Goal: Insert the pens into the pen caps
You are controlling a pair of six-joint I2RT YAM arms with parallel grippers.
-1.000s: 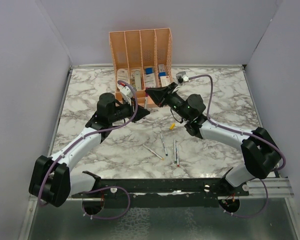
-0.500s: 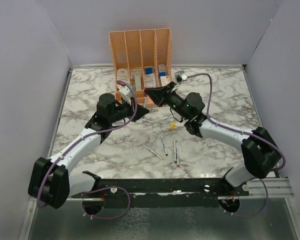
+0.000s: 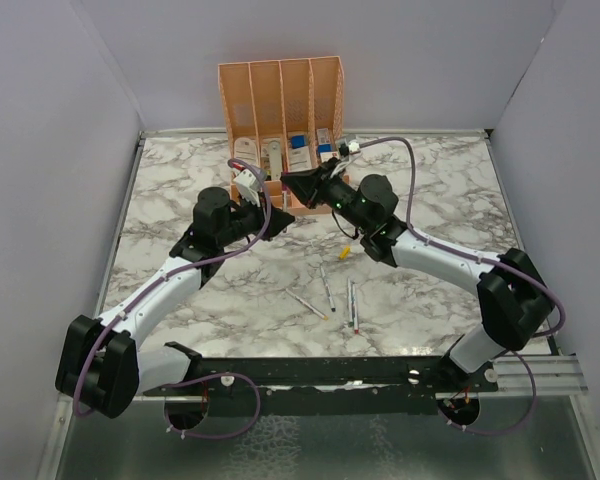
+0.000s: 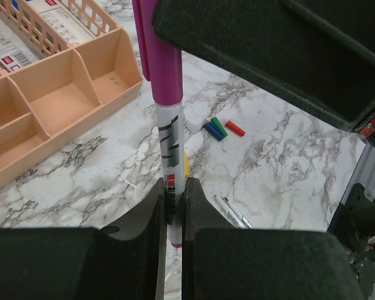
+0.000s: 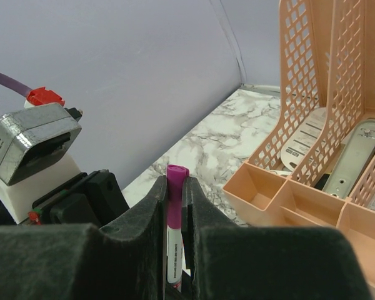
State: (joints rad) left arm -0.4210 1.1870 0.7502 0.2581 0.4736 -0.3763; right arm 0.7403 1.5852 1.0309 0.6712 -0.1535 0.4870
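My left gripper (image 4: 173, 194) is shut on the white barrel of a pen (image 4: 172, 144) and holds it above the table. The purple cap (image 4: 162, 50) sits on that pen's far end. My right gripper (image 5: 175, 181) is shut on this purple cap (image 5: 175, 187), with the barrel (image 5: 174, 256) running down between its fingers. In the top view the two grippers meet in front of the organiser, left (image 3: 280, 216) and right (image 3: 288, 182). The blue (image 4: 214, 131), green (image 4: 219, 124), red (image 4: 235, 129) and yellow (image 4: 186, 165) caps lie on the marble. Several pens (image 3: 326, 288) lie at table centre.
The orange organiser (image 3: 280, 100) stands at the back, just behind the grippers, with white and blue items in its trays. Its low front compartments (image 4: 56, 100) are close to the held pen. Grey walls enclose the table on three sides.
My right gripper has shifted left and a little back, closing in on the left gripper. The left arm has barely moved. Pens and caps on the table are unchanged.
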